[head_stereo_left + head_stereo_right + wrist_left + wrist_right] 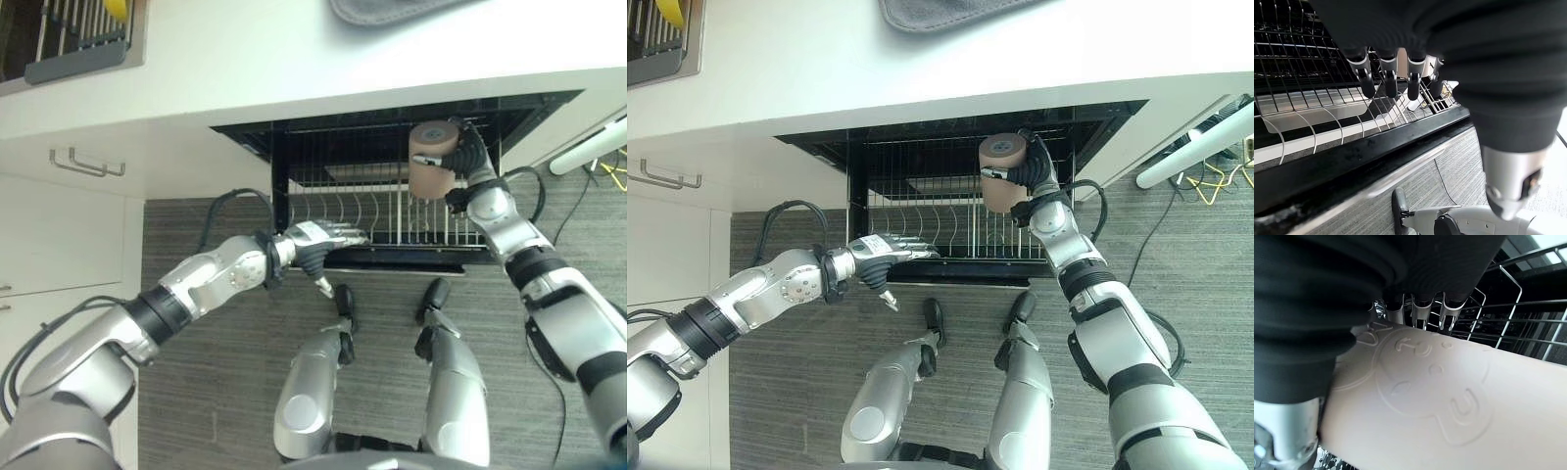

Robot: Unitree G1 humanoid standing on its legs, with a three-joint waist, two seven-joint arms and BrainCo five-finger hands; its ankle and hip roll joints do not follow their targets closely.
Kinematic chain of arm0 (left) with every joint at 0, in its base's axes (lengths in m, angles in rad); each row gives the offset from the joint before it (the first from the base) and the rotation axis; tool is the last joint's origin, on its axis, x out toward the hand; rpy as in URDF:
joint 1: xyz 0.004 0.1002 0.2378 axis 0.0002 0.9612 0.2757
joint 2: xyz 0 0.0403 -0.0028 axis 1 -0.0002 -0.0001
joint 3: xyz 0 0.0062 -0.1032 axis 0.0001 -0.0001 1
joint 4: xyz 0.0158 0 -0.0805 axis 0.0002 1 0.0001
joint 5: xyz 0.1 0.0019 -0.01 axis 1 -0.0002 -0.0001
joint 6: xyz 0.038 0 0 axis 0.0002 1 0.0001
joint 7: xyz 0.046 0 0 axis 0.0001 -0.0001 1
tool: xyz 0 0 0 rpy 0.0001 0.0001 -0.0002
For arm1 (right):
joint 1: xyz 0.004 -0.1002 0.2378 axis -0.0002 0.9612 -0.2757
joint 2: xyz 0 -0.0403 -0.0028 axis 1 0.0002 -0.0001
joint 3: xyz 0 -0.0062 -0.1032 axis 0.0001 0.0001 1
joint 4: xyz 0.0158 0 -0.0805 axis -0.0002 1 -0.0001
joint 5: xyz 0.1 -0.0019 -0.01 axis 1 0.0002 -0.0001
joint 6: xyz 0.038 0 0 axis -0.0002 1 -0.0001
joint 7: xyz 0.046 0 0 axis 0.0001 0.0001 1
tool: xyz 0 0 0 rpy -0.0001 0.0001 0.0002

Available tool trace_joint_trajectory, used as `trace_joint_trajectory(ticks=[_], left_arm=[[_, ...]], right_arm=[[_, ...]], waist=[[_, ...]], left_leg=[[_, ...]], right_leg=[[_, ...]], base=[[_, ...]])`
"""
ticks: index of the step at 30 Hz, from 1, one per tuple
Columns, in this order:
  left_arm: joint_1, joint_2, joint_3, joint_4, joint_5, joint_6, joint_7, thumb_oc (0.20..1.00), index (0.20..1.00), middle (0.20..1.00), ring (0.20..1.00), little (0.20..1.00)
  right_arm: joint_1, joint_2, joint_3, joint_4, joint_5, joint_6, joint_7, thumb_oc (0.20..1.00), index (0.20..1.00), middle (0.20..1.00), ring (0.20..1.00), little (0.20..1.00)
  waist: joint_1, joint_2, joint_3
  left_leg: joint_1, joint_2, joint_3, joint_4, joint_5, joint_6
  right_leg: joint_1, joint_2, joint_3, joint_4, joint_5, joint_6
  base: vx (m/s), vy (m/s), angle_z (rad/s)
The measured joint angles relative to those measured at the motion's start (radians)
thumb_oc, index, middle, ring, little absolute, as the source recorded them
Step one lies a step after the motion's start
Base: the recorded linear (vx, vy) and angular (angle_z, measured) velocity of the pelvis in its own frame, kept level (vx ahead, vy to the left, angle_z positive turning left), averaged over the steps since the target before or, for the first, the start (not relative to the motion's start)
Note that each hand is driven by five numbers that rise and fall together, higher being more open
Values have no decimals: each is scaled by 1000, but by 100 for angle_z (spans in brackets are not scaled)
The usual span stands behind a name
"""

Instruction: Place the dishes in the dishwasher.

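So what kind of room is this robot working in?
Most likely a kitchen: a white countertop, an open dishwasher with a pulled-out wire rack, and a brown cup gripped in the right hand.

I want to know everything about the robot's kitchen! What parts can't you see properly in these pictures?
- Inside of the brown cup: the head views show its outside; the right hand wraps it.
- Whether the cup touches the dishwasher rack: cannot tell.
- Back of the rack: hidden under the white counter.
- Grey cloth and sink rack: cut off by the top edge.
- Left hand fingers hover over the rack's wires.
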Motion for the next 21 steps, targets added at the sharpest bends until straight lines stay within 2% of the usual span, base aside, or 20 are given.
trace_joint_trajectory(ticks=[6, 8, 9, 13, 16, 21], left_arm=[[1, 0, 0, 0, 0, 0, 5, 1000, 1000, 1000, 1000, 1000], [1, -1, 0, 0, 0, 0, 8, 1000, 1000, 1000, 1000, 1000], [1, -2, 0, 0, 1, 0, 12, 1000, 1000, 1000, 1000, 1000], [1, -2, -7, 0, 1, 3, 21, 1000, 1000, 1000, 1000, 1000], [2, -2, -8, 0, 2, 3, 23, 1000, 1000, 1000, 1000, 1000], [3, -3, -8, 0, 2, 5, 39, 1000, 1000, 1000, 1000, 1000]], right_arm=[[-1, 4, 1, 0, -1, 14, 3, 200, 200, 200, 200, 200], [-2, 11, 1, 1, -3, 28, 3, 928, 928, 928, 928, 928], [-9, 20, 2, 12, -11, 37, 2, 1000, 1000, 1000, 1000, 1000], [-12, 24, 3, 69, -24, 77, -27, 1000, 1000, 1000, 1000, 1000], [-9, 14, 0, 78, -53, 78, -90, 1000, 1000, 1000, 1000, 1000], [-9, 9, -4, 79, -71, 75, -136, 1000, 1000, 1000, 1000, 1000]], waist=[[3, 1, 0], [3, 1, 0], [3, 1, 0], [5, 2, -1], [2, 8, -1], [-1, 11, -2]], left_leg=[[0, 0, 1, 2, 1, 1], [0, 0, 1, 4, 1, 1], [-1, 0, 1, 6, 1, 1], [-3, -1, 1, 7, 1, 1], [-4, -1, 1, 7, 1, 2], [-11, -1, 5, 7, 1, 2]], right_leg=[[0, -1, 0, 2, 1, -1], [0, -1, 0, 2, 2, -2], [0, -1, 1, 2, 3, -3], [0, -2, 1, 0, 6, -3], [-1, -2, 1, -2, 7, -2], [-12, -2, 6, -1, 8, -3]], base=[[0, 0, 0], [0, 0, 0], [0, 0, 0], [0, 0, 0], [0, 0, 0], [0, 0, 0]])
